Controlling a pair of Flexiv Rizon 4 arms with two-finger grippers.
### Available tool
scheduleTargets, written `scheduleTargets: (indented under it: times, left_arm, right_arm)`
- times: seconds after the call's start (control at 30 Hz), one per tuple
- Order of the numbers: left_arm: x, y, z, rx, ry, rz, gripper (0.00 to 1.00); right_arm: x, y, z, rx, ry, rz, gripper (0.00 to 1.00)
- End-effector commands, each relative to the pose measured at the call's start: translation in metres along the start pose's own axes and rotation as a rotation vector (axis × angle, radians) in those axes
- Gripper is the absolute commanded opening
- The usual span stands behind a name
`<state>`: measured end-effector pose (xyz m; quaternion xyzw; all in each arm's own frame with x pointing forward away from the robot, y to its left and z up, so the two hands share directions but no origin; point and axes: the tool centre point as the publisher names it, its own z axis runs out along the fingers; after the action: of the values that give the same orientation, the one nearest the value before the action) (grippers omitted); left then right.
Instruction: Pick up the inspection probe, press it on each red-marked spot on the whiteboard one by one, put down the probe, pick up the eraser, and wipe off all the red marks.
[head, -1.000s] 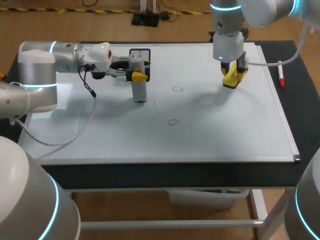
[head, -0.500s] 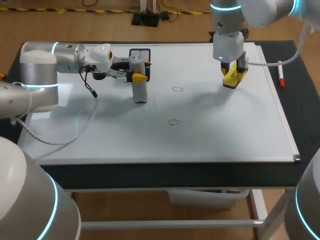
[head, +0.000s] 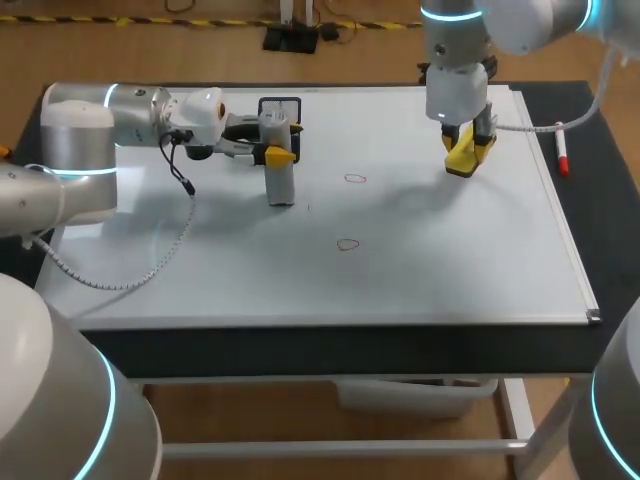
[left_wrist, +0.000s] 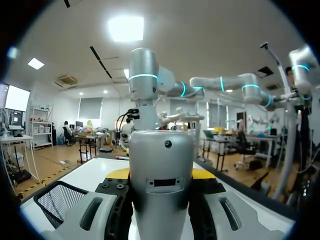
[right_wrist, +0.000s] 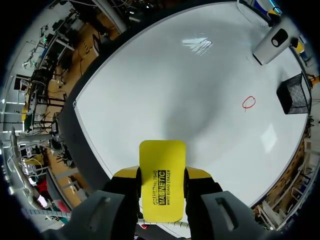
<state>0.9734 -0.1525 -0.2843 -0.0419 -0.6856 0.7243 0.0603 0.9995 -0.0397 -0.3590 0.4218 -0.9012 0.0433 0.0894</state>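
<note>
A whiteboard (head: 430, 270) covers most of the dark worktop (head: 300, 345). The left end effector (head: 272, 151) lies level over it, its fingers closed from two sides on the upper part of the inspection probe (head: 279, 183). The probe stands upright, long axis pointing straight down at the board; whether its foot touches I cannot tell. Ahead of those fingers and a little toward the robot sits the first red mark (head: 355, 179), near. The second red mark (head: 347, 244) lies further toward the robot. Well ahead, past both marks, the right end effector (head: 467, 152) is clamped on the yellow eraser (right_wrist: 161, 175). The left arm, nearer the marks, looks better placed for pressing.
</note>
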Motion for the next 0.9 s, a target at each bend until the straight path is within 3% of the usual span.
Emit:
scheduleTargets:
  times: [0.03, 0.27, 0.6, 0.9]
  left_arm:
    - [-0.001, 0.001, 0.0, 0.001, 0.005, 0.0, 0.0]
    - [0.001, -0.003, -0.001, 0.003, 0.004, 0.009, 0.0]
    - [0.009, -0.026, -0.009, 0.01, -0.009, 0.053, 0.0]
    - [0.011, -0.043, -0.044, -0.015, -0.082, 0.072, 0.0]
  right_arm:
    - [0.001, 0.0, -0.002, 0.003, 0.001, -0.001, 0.0]
    - [0.001, 0.0, -0.002, 0.003, 0.001, -0.001, 0.0]
    - [0.001, 0.0, -0.002, 0.003, 0.001, -0.001, 0.0]
    - [0.001, 0.0, -0.002, 0.003, 0.001, -0.001, 0.0]
